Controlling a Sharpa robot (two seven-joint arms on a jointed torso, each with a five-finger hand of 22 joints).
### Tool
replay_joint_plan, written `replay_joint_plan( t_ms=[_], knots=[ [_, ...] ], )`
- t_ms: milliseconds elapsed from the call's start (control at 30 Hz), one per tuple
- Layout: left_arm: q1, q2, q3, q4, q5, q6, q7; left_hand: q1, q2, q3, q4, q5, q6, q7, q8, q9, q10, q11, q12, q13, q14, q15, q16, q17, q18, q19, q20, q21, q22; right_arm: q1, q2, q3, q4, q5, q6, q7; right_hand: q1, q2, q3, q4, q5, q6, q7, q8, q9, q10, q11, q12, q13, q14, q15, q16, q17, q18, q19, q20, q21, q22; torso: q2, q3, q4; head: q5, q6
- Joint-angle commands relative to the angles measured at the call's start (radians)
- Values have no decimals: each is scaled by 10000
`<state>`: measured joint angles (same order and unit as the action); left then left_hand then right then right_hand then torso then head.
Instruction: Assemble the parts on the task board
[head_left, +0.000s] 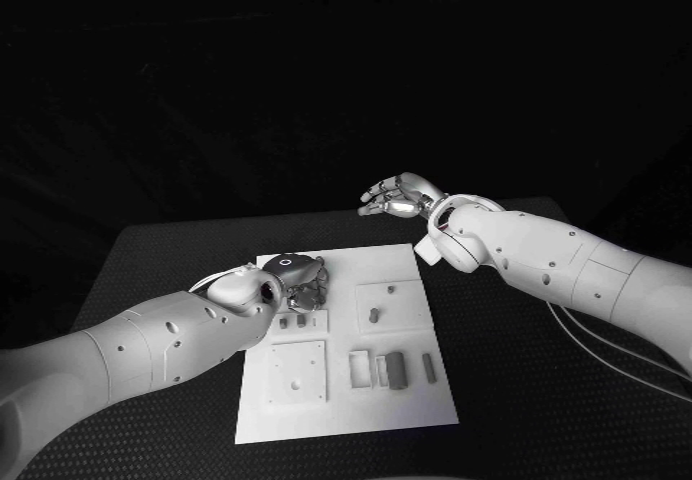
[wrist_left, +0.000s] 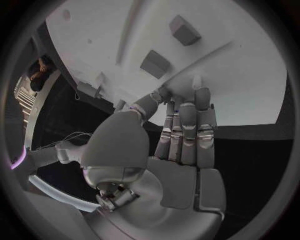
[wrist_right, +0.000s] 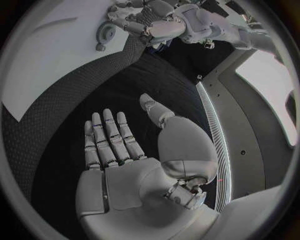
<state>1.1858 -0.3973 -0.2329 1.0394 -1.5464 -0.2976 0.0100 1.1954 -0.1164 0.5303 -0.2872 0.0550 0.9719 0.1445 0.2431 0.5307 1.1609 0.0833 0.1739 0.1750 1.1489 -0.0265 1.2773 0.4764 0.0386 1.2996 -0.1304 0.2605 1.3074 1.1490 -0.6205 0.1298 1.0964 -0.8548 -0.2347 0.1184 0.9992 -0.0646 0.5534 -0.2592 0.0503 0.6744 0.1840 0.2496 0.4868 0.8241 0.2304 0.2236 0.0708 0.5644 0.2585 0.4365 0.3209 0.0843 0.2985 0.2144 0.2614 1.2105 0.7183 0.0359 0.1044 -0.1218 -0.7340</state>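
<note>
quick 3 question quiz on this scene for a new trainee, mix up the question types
1. True or false: the right hand is holding a part.
2. Which hand is over the task board? A) left hand B) right hand C) both
3. Fill in: the right hand hangs over the black ____, beyond the board's far edge.

Key: 1 false, it is open with nothing in it. 2 A, at the board's far left corner. 3 table.

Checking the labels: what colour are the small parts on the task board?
Grey; the small parts on the white task board show best in the head view.
</note>
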Motion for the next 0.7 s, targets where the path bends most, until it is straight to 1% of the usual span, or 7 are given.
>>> replay_joint_plan(
  t_ms=[33, 233, 367, 467, 700],
  knots=[
    [-34, 48, 0, 1, 0, 83, 51, -36, 53, 52, -20, 33, -27, 26, -11, -32, -3, 24, -122, -14, 31, -12, 58, 12, 610, 62, 21, 62, 251, -3, -19, 4, 57, -1, 53, 121, -49, 37, 17, 54, -21, -82, 650, 22, -17, 61, -3, -38, -16, 55, 35, -53, -9, -129, 60, 43, -57, 11, -8, 2, 8, -41, -12],
    [-78, 76, 1, -69, 47, 34, 31, -51, 33, 58, -18, 25, -228, 99, -129, -121, -202, 97, -293, -65, 4, 55, 84, 20, 640, 42, 65, 98, 247, -3, -10, 4, 61, -1, 55, 119, -49, 38, 17, 54, -21, -82, 651, 22, -17, 61, -3, -39, -16, 55, 35, -53, -9, -129, 61, 43, -58, 12, 1, 8, 0, -46, -4],
    [-87, 106, 2, -72, 50, 69, 11, -58, 35, 62, -15, 23, -289, 124, -162, -159, -269, 133, -367, -83, 1, 90, 106, 25, 676, 42, 100, 127, 247, -3, -16, 4, 61, -1, 49, 118, -49, 39, 17, 54, -21, -82, 651, 23, -18, 62, -3, -41, -16, 56, 35, -53, -10, -128, 62, 43, -60, 14, 1, 4, -3, -38, -8],
    [-90, 123, 2, -62, 53, 130, 16, -90, 23, 46, -14, 17, -370, 104, -203, -196, -331, 165, -431, -101, -4, 121, 119, 27, 705, 37, 130, 148, 245, -3, -17, 4, 60, -1, 52, 118, -49, 38, 17, 54, -21, -82, 651, 23, -18, 62, -3, -42, -16, 56, 35, -53, -10, -128, 62, 43, -61, 15, -3, 1, 5, -44, -17],
    [-92, 131, 3, -40, 99, 201, 3, -96, 37, 41, -14, 16, -376, 102, -204, -206, -338, 175, -453, -104, -4, 131, 128, 28, 725, 34, 144, 161, 245, -3, -2, 4, 56, -1, 57, 120, -49, 38, 17, 53, -21, -83, 651, 25, -19, 64, -3, -45, -16, 57, 35, -53, -10, -127, 64, 43, -64, 18, -5, 4, -3, -47, -25]
  ],
)
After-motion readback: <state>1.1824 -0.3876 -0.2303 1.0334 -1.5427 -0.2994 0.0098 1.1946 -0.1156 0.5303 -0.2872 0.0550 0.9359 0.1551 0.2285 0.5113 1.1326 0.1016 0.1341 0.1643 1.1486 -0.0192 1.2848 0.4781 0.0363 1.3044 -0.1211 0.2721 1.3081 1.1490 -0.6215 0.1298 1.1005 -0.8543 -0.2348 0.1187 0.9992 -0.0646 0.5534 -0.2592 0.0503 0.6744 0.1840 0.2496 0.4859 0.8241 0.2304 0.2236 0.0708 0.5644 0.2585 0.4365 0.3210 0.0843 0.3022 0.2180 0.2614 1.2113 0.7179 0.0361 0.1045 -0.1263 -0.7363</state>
